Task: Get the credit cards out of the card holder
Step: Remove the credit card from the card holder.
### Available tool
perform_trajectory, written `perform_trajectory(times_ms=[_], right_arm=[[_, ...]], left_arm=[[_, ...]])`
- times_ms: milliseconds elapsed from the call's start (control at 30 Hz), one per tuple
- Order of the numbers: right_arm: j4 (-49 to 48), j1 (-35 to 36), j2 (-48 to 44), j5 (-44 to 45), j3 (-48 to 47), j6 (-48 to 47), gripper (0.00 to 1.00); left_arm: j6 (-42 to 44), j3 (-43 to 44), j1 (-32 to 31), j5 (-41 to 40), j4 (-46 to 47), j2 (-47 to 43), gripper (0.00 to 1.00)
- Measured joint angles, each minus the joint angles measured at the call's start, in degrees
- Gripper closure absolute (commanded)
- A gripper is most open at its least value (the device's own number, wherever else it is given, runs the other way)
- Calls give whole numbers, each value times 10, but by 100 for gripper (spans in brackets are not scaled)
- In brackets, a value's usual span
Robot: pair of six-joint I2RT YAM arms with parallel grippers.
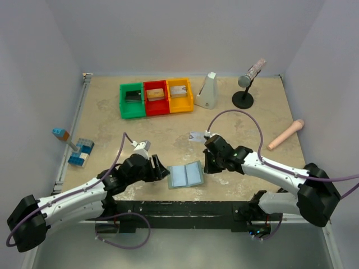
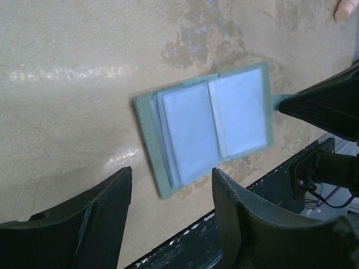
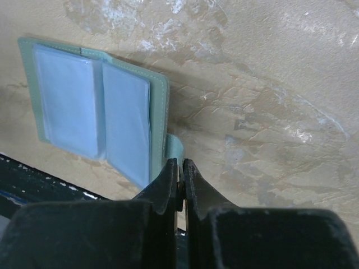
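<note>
The card holder lies open on the table near the front edge, its pale blue pockets facing up; it also shows in the left wrist view and the right wrist view. My right gripper is shut on its snap tab at the right side. My left gripper is open and empty just left of the holder. A black card lies in the green bin and a silver-grey card in the yellow bin. No card shows in the pockets.
Green, red and yellow bins stand in a row at the back; the red one holds a tan card. A white wedge, a microphone stand, a pink cylinder and blue toy bricks lie around. The black table edge is close.
</note>
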State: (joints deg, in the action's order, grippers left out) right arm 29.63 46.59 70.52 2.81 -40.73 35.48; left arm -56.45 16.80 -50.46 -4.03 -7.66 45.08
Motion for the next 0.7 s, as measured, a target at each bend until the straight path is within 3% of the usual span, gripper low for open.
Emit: perform_trajectory(times_ms=[333,700], right_arm=[[-37,19,-24,-23,46,45,100],[-57,26,-31,-25,66,70,100]], left_arm=[[0,42,0,49,67,111,39],[0,41,0,59,94,143,41]])
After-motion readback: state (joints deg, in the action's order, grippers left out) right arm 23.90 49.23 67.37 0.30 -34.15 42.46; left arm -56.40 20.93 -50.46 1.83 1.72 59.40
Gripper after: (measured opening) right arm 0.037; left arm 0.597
